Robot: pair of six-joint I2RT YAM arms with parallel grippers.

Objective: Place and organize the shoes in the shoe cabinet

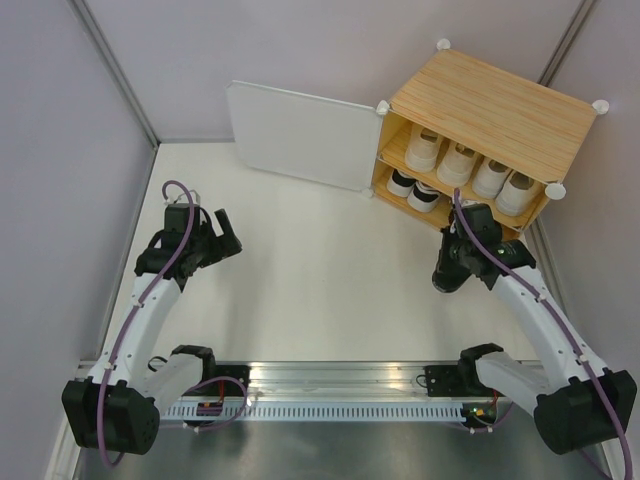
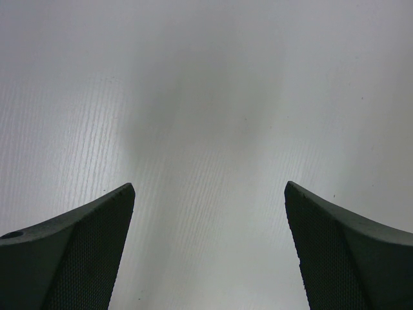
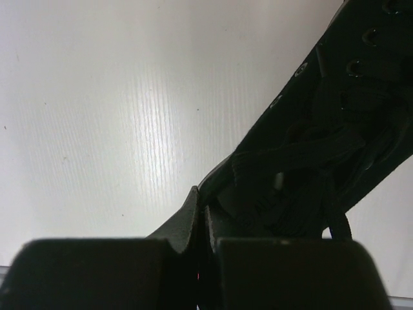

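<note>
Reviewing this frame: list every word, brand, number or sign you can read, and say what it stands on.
No text can be read in any view.
black shoe in the right gripper: no brand or label shows.
shoes in the shoe cabinet: any marks are too small to read.
rail by the arm bases: small fittings, no legible print.
</note>
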